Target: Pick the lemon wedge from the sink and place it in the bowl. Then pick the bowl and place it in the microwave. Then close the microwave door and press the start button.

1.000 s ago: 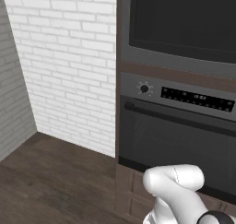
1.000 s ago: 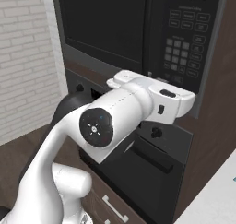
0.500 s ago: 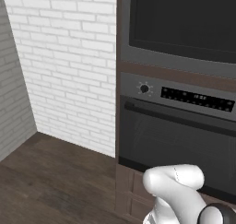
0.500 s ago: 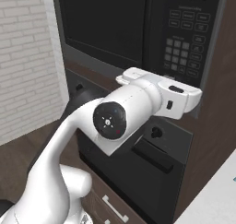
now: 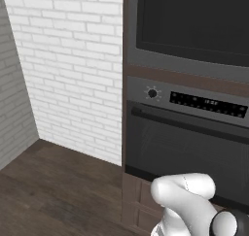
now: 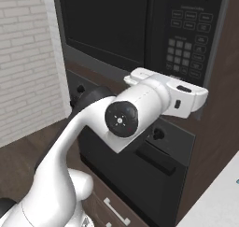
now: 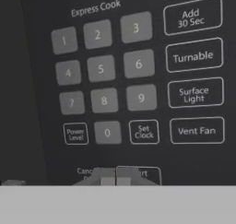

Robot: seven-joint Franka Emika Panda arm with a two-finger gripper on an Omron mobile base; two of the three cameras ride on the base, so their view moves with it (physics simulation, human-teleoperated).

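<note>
The black microwave [image 6: 140,30] is built into the wall unit, and its door [image 6: 105,27] is closed flat, dark glass facing out. My hand [image 6: 184,94] reaches to the bottom of the keypad [image 6: 186,48] on the right. In the hand view my gripper [image 7: 115,178] is shut, fingertips together, right at the lowest row of keys. They cover part of the start button [image 7: 146,173], which sits beside the cancel key [image 7: 85,171]. The door [image 5: 194,21] also fills the top right of the left base view. The lemon wedge, the bowl and the sink are out of view.
Below the microwave sits an oven [image 5: 189,147] with a round knob [image 5: 152,92] and a long bar handle [image 5: 185,123]. A white brick wall [image 5: 73,60] stands to the left over dark wood floor [image 5: 53,181]. A pale counter corner [image 6: 219,207] lies at the lower right.
My arm has stretched further right, carrying the hand across the microwave front to the bottom of the keypad. The gripper has stayed shut.
</note>
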